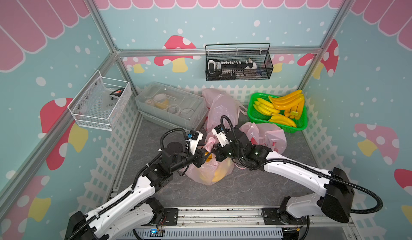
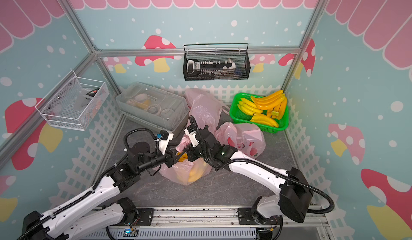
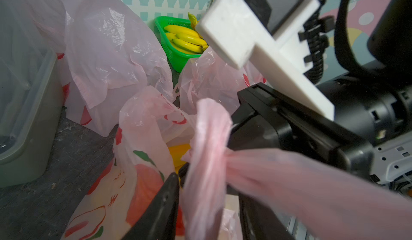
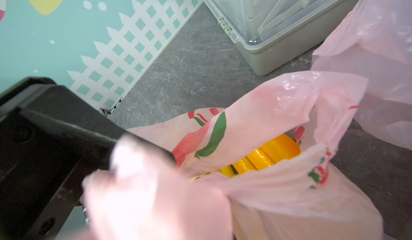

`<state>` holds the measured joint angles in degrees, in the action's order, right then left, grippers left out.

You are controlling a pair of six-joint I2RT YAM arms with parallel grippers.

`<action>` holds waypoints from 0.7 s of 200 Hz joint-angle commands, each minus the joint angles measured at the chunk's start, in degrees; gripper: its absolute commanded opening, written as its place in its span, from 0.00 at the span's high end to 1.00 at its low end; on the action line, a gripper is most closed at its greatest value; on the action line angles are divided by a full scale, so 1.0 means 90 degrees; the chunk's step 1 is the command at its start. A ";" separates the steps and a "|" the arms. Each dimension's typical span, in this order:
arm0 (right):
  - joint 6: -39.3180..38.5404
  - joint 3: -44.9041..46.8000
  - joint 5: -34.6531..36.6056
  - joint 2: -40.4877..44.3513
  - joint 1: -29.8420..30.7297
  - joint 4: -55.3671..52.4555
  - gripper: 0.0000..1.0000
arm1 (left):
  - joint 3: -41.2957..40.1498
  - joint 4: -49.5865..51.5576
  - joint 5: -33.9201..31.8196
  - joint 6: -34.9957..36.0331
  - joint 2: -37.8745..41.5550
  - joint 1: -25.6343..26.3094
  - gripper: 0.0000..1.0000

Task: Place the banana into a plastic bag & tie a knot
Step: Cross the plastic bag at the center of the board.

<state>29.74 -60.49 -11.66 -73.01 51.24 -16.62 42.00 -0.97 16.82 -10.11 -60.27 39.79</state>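
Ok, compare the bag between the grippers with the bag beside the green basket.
The near bag shows yellow banana through its plastic; the far bag shows no yellow. The near bag's handles are bunched between the left gripper and right gripper; no gripper holds the far bag. Both are thin pink plastic with red print.

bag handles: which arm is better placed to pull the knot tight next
Probably right. The right end effector looks shut on a bag handle, ready to pull. The left end effector has its fingers apart around that handle, so it would have to close first.
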 commanded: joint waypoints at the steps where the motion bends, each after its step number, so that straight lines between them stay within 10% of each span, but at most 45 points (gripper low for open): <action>1: 0.0193 0.0047 0.0059 -0.0123 0.0066 0.0363 0.99 | 0.0031 0.0037 0.0152 -0.0047 0.0190 0.0013 0.79; 140: 0.0405 0.0017 0.0636 -0.0658 0.0068 0.1342 0.99 | -0.0650 0.0215 -0.0480 -0.0556 0.1111 0.0012 0.57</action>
<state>32.03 -60.49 -9.63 -79.11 51.48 -9.06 37.04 1.21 12.95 -13.89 -51.70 39.46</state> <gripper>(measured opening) 0.047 0.409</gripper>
